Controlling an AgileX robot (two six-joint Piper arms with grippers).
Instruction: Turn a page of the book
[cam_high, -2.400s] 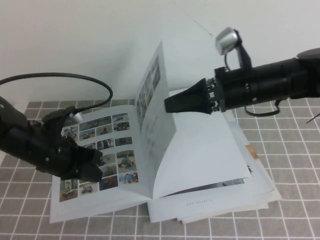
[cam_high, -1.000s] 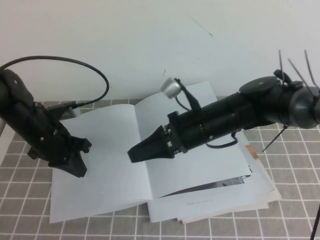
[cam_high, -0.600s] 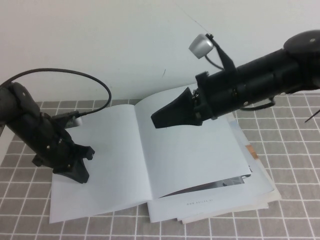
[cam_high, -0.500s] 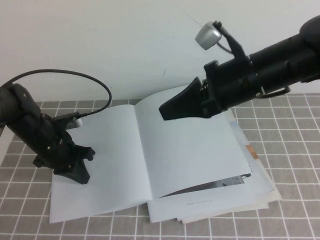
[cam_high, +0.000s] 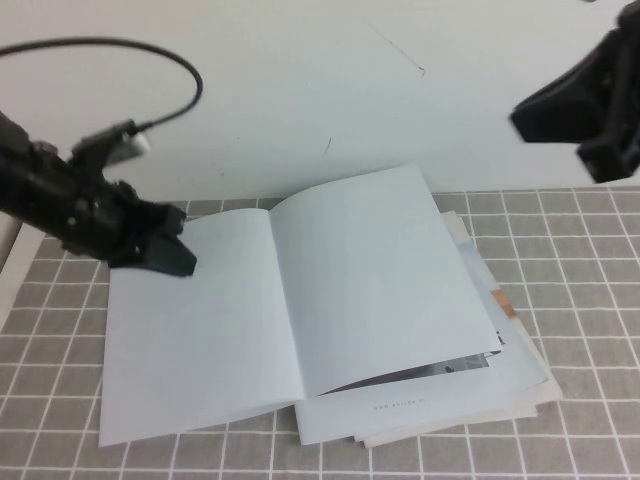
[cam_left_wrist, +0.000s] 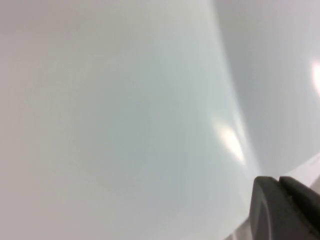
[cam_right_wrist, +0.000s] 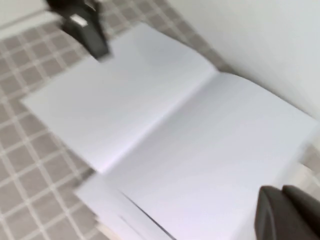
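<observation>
Landmark: the book (cam_high: 300, 310) lies open on the tiled bench (cam_high: 580, 300), its right half resting on a pile of loose papers (cam_high: 500, 385).
Change to the page: the page (cam_high: 195, 320), which stood upright at the spine a couple of seconds ago, now lies flat on the left half of the book, blank face up; the photo grid that showed there is covered.
Change to the right arm: the right gripper (cam_high: 590, 100), which was high over the right half of the book a second ago, has pulled up and away, and is now well clear of the book, past its far right corner.
Change to the left arm: the left gripper (cam_high: 165, 250), pressed on the left half half a second ago, has lifted toward the book's far left corner.
Meaning for the task: judged from the flat sheet and both arms backing off, the turn looks done; only retreat seems left.
Left fingers: they look drawn together to a narrow tip and hold nothing; whether they touch the far left corner of the book, I cannot tell.
Right fingers: dark and blurred, so I cannot tell how wide they stand; they touch nothing of the book.
Wrist views: the left shows only pale blank paper, the right the open book, the tiles and the left gripper.
</observation>
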